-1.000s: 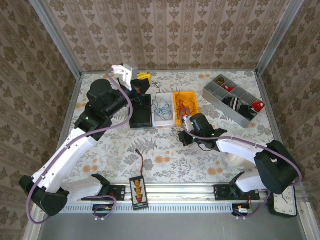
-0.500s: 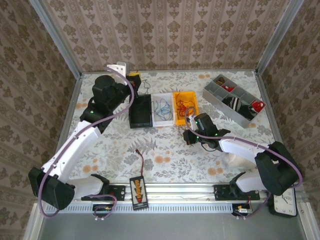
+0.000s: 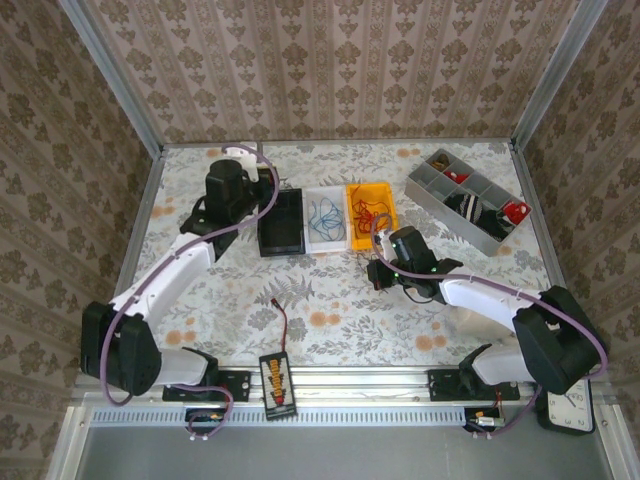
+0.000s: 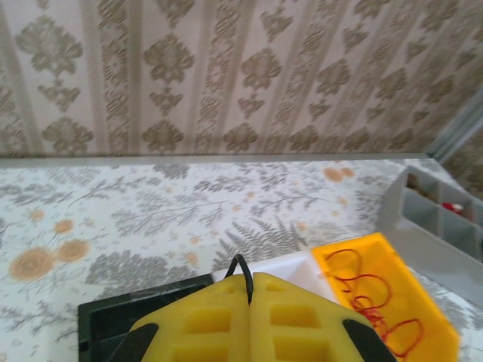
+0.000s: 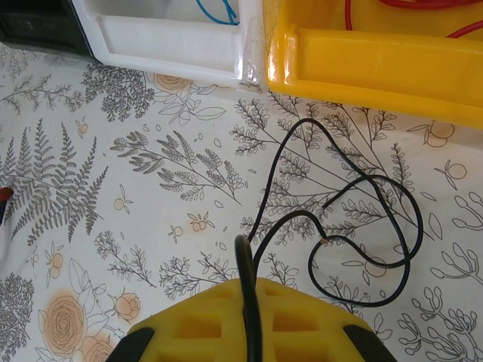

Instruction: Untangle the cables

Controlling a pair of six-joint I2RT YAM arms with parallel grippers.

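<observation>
Both grippers clamp black cables beside the bins.
Left gripper (image 4: 249,285) pinches a black wire loop (image 4: 240,265) above the black bin (image 4: 113,317). Right gripper (image 5: 246,292) pinches a black cable (image 5: 241,253) coiled on the table before the yellow bin (image 5: 362,68), which holds red cables (image 3: 368,213).

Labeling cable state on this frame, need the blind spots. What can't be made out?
1. Black bin contents: left wrist view, blocked by the left gripper; top view, too dark.
2. Black wire pinched in that gripper: its run hidden behind the gripper itself.
3. Blue cable: right wrist view, cut off by the top edge.
4. Black cable held by the right gripper: top view, too small to trace.
</observation>
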